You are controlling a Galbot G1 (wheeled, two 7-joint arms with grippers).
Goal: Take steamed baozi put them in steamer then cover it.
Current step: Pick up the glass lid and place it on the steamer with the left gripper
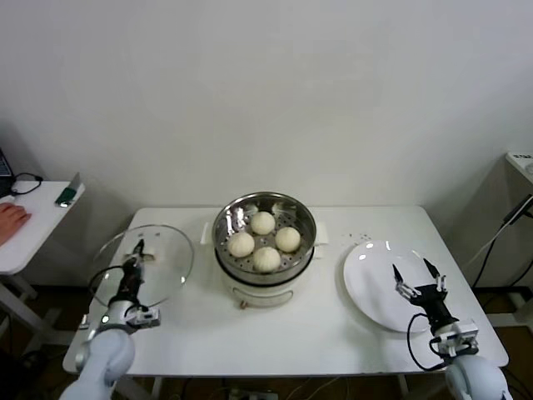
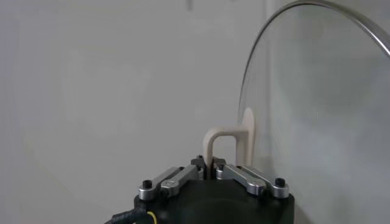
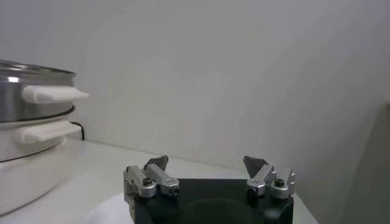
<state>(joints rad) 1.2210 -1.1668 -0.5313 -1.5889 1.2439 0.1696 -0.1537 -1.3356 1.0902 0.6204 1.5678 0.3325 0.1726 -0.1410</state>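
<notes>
My left gripper (image 1: pixel 138 255) was pinched shut on the handle of the cover (image 1: pixel 162 254), which was held up left of the steamer (image 1: pixel 301 218) already holding four steamed baozi (image 1: pixel 265 242), while my right gripper (image 1: pixel 419 279) hung spread open over the white plate (image 1: pixel 366 279)

Open steamer (image 1: pixel 265 218) top, unobstructed above.

Four cream baozi (image 1: pixel 265 240) sit in the steel steamer (image 1: pixel 300 218); glass cover (image 1: pixel 171 258) is held up left.
</notes>
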